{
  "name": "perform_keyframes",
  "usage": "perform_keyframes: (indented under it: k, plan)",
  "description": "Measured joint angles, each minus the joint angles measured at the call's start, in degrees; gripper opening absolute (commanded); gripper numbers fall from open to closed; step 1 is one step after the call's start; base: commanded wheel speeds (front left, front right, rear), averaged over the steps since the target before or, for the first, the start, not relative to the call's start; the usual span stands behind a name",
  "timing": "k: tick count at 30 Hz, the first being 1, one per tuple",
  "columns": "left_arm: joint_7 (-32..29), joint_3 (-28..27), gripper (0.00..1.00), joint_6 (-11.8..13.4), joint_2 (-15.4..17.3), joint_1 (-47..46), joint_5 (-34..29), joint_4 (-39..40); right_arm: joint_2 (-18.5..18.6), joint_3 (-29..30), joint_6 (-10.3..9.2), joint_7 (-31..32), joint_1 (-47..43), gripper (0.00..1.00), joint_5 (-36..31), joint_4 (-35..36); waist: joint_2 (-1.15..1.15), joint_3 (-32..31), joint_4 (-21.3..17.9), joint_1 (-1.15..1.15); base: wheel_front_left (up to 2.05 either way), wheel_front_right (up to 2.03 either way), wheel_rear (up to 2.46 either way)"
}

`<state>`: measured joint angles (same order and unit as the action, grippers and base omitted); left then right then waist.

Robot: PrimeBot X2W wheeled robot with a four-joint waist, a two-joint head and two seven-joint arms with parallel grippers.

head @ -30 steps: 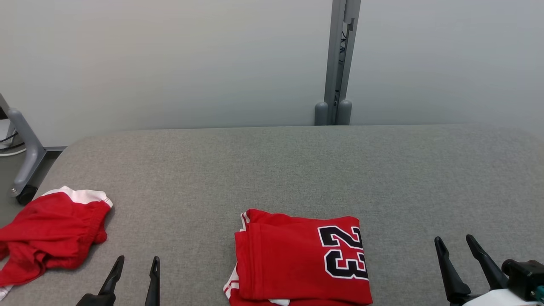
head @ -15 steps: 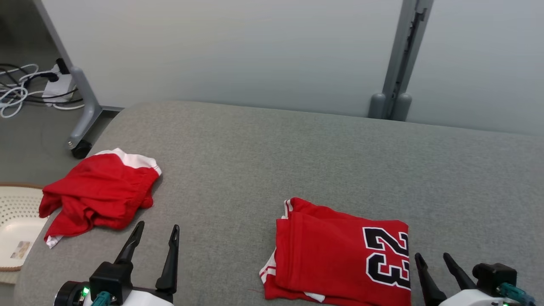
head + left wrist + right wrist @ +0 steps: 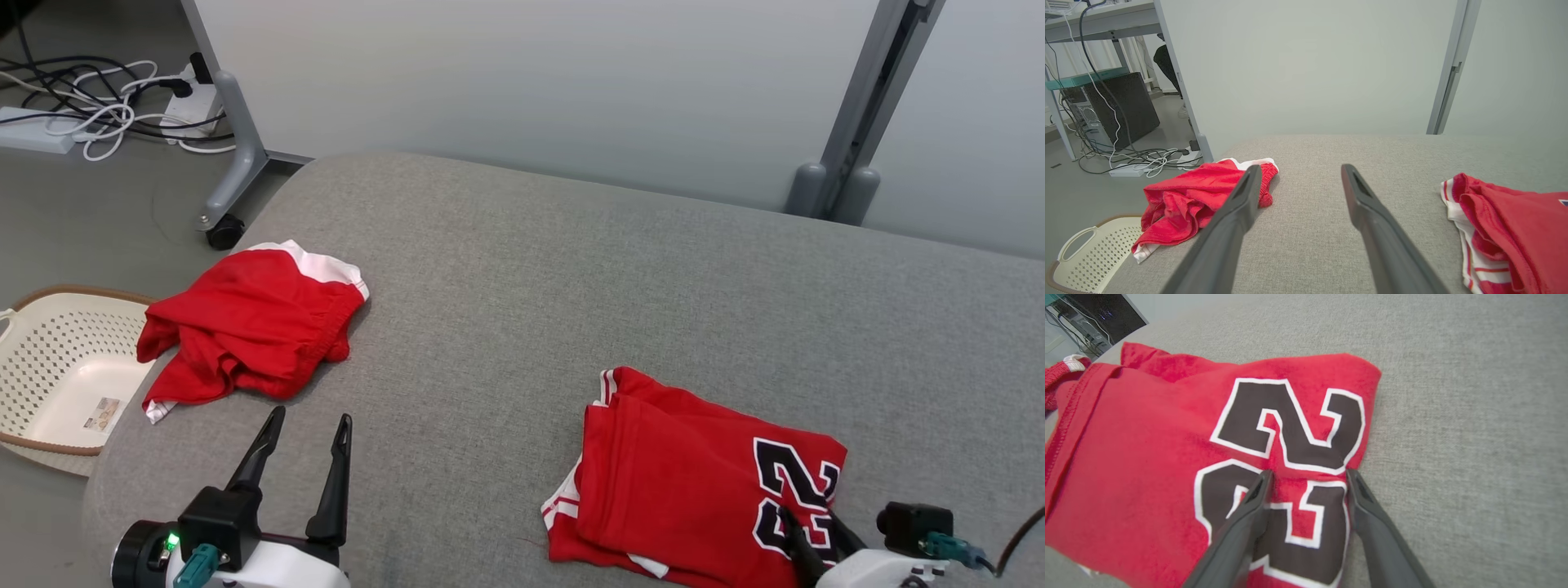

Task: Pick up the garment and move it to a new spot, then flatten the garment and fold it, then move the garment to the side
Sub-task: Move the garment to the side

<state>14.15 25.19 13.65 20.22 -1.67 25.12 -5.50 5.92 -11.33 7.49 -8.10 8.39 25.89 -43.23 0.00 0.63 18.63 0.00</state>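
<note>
A grey, fabric-covered table (image 3: 522, 269) with rounded corners carries 2 red garments, well apart from each other. At about 5 o'clock on its top lies a folded garment (image 3: 678, 498), a flat, roughly square stack with a black, white-edged number 23 (image 3: 796, 478) on its upper layer and white-striped trim showing along its 9 o'clock edge. At about 9 o'clock lies a crumpled garment (image 3: 245, 327), bunched in loose folds, with a white band (image 3: 322, 265) on its 12 o'clock side; its 7 o'clock corner reaches the table's edge. Just beside the table at 9 o'clock, a cream perforated basket (image 3: 49, 367) stands on the grey floor (image 3: 82, 212).
</note>
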Motion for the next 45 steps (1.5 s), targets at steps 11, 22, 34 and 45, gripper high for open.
perform_keyframes:
  k: [11,22,34,45]
  plan:
    - [0.5,-0.5,1.0,-0.2,0.2,0.0,-0.5,0.6,3.5,-7.3,0.02,-2.6,3.2,0.0,-0.8,0.9,0.0,0.4,-5.5,0.0,0.0,0.0,0.0]
    - [0.6,0.1,1.0,-0.2,-0.1,-0.2,-1.7,2.6,10.0,-13.0,0.01,-2.4,6.6,0.0,-1.3,5.0,0.0,0.8,-19.1,0.0,0.0,0.0,0.0]
    - [-0.6,1.2,1.0,-1.5,1.6,-8.9,-5.4,6.8,18.1,-12.8,0.01,-4.1,23.8,0.0,0.3,-0.3,0.0,10.0,-29.6,0.0,0.0,0.0,0.0]
    - [-4.0,2.6,1.0,-3.1,3.7,-18.1,-9.3,12.3,26.8,-1.1,0.01,-6.6,36.8,0.0,-0.2,-11.8,0.0,23.4,-30.5,0.0,0.0,0.0,0.0]
